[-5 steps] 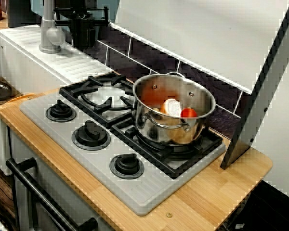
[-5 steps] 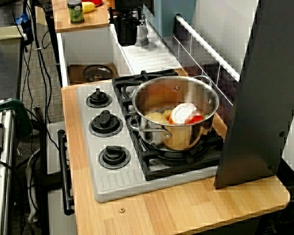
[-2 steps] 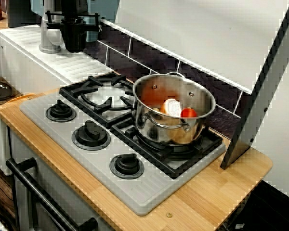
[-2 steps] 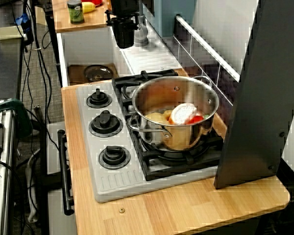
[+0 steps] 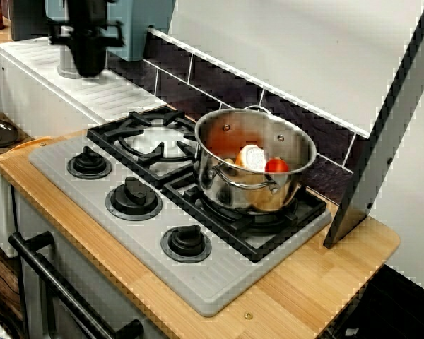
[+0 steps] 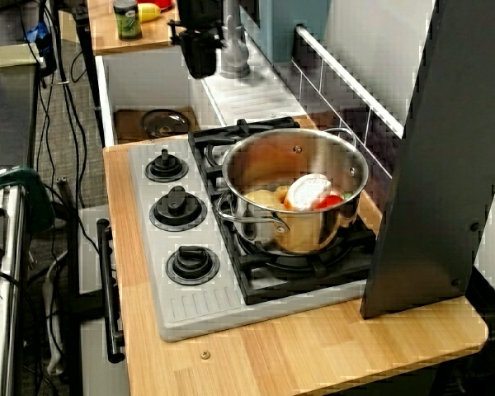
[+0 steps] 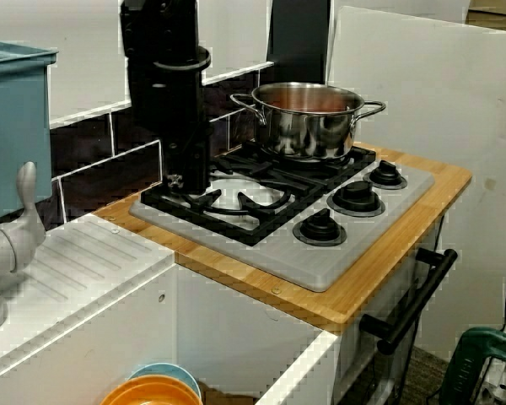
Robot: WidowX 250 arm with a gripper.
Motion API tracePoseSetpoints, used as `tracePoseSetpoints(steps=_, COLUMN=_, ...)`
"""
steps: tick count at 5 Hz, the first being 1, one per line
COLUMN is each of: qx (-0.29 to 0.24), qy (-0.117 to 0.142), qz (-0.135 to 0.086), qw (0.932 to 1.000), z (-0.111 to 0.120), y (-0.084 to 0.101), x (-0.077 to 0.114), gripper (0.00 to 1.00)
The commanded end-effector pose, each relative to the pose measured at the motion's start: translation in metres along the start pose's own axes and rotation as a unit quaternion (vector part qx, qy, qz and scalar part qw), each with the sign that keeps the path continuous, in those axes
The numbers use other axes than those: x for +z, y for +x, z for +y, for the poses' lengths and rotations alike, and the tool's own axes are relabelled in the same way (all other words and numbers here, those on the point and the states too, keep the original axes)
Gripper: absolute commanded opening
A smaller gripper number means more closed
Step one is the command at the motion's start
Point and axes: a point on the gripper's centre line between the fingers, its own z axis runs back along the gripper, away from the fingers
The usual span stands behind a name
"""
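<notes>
Above the sink, by the edge of the white drainboard [image 5: 120,99], a black hand [image 5: 88,69] hangs clear of the grey tap [image 6: 234,56], well apart from the steel pot [image 5: 230,187] on the stove [image 5: 219,282] set in the wooden desk [image 5: 325,275]. The fingers read as one dark mass in every view, so how far apart they stand cannot be told; nothing shows in their grip.

The likely trouble is a knock. With a clear gap between them, only a long sideways drift could clip the tap, which looks fixed and would not give. A straight drop would take the fingertips into the sink, beside the board. In the front view the hand hides part of the tap, which makes the gap hard to judge.

The tap stands upright near the back of the drainboard. It is dull grey metal, with a thick round base and a plain stem rising out of frame.
</notes>
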Motion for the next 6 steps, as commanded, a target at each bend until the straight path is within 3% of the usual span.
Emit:
tracePoseSetpoints(steps=1, qx=0.035, qy=-0.013, qz=-0.054, qw=0.9978, z=0.043, y=0.006, x=0.023, gripper=0.0)
tracePoseSetpoints(steps=4, qx=0.031, qy=0.022, qz=-0.116, qw=0.9925, z=0.052, y=-0.007, x=0.018, gripper=0.0)
tracePoseSetpoints(steps=6, qx=0.029, qy=0.046, qz=-0.14, qw=0.9886, z=0.057, y=-0.013, x=0.009, gripper=0.0)
